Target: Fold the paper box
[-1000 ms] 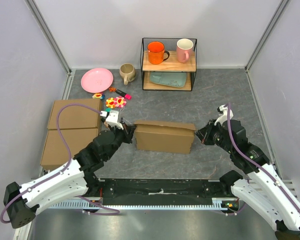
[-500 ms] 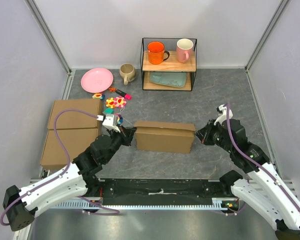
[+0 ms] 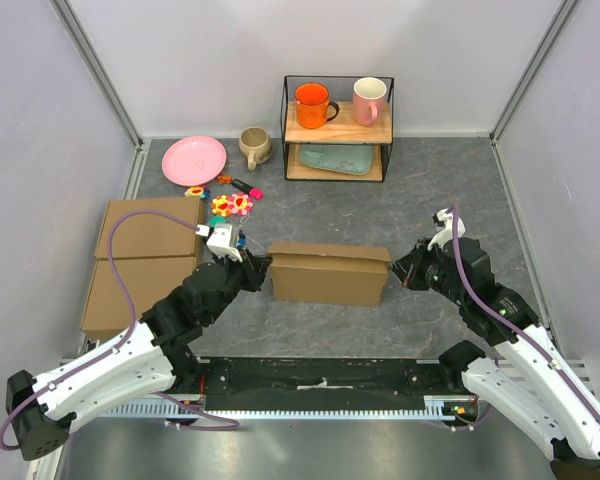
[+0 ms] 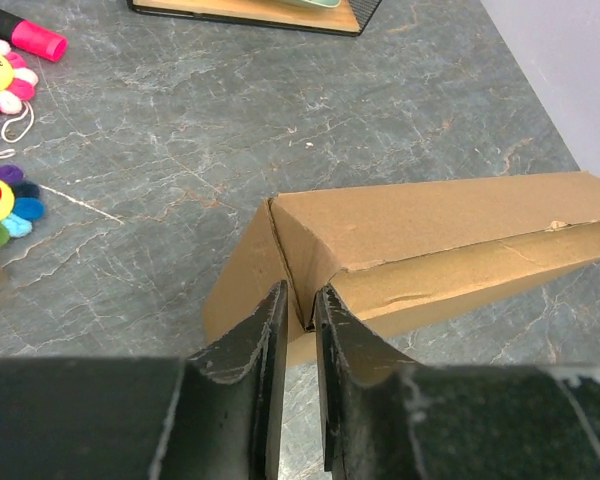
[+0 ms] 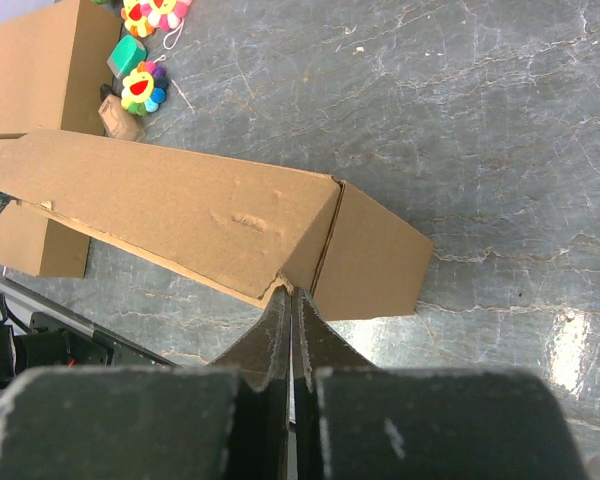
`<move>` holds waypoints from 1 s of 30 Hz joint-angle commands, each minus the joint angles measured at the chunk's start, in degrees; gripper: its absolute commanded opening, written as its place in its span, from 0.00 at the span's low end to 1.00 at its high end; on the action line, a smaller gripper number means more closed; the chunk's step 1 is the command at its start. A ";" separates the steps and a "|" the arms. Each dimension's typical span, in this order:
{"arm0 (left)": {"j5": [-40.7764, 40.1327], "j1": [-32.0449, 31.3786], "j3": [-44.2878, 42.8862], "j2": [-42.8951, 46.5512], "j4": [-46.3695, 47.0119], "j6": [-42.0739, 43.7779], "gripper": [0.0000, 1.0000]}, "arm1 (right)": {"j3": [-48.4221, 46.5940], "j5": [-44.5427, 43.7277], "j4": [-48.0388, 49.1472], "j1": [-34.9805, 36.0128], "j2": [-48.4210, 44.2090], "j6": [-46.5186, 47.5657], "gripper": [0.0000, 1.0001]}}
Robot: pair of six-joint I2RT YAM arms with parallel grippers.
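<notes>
paper box point(image 3: 329, 275), lying between left tool point(image 4: 298, 300) and right tool point(image 5: 290, 296)

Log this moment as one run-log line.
paper box: lid folded down | left claw: slightly open around its left corner | right claw: shut on its right corner

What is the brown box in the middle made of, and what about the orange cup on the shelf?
The paper box looks like plain brown cardboard: dull and matte, with creased fold lines and a few small dents. The orange cup looks like glazed ceramic, because it is smooth and a bit shiny, though it could be plastic.
</notes>
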State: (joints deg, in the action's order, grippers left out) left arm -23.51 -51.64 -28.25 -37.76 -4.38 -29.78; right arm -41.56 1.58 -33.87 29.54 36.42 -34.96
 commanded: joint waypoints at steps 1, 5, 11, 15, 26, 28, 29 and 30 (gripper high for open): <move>-2.86 -0.22 -2.69 0.67 -1.07 1.83 0.24 | 0.08 -0.79 -4.45 0.26 0.93 0.51 0.00; -3.12 -0.22 -3.48 1.28 -1.15 2.36 0.28 | 0.25 -0.88 -4.45 0.26 0.67 0.33 0.00; -3.74 -0.22 -4.18 0.84 -0.98 2.89 0.36 | 0.34 -0.88 -4.45 0.26 0.67 0.42 0.00; -3.65 -0.22 -4.44 0.32 -0.01 3.67 0.34 | 0.43 -0.88 -4.54 0.26 0.58 0.33 0.00; -2.42 -0.22 -5.41 -1.18 1.57 4.64 0.26 | 1.04 -0.71 -4.71 0.26 0.14 0.24 0.00; -2.16 -0.13 -5.67 -1.53 1.74 4.73 0.24 | 1.22 -0.71 -4.63 0.26 0.05 0.24 0.00; -1.98 -0.22 -5.68 -1.62 1.92 4.91 0.23 | 1.22 -0.71 -4.54 0.26 0.05 0.16 0.00; -1.89 -0.22 -5.68 -1.70 2.10 4.91 0.21 | 1.31 -0.71 -4.54 0.26 -0.04 0.07 0.00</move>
State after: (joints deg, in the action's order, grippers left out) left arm -25.15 -51.79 -31.44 -39.24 -5.48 -27.07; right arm -41.56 1.63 -33.89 29.54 36.34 -34.96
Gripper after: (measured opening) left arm 0.233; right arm 0.007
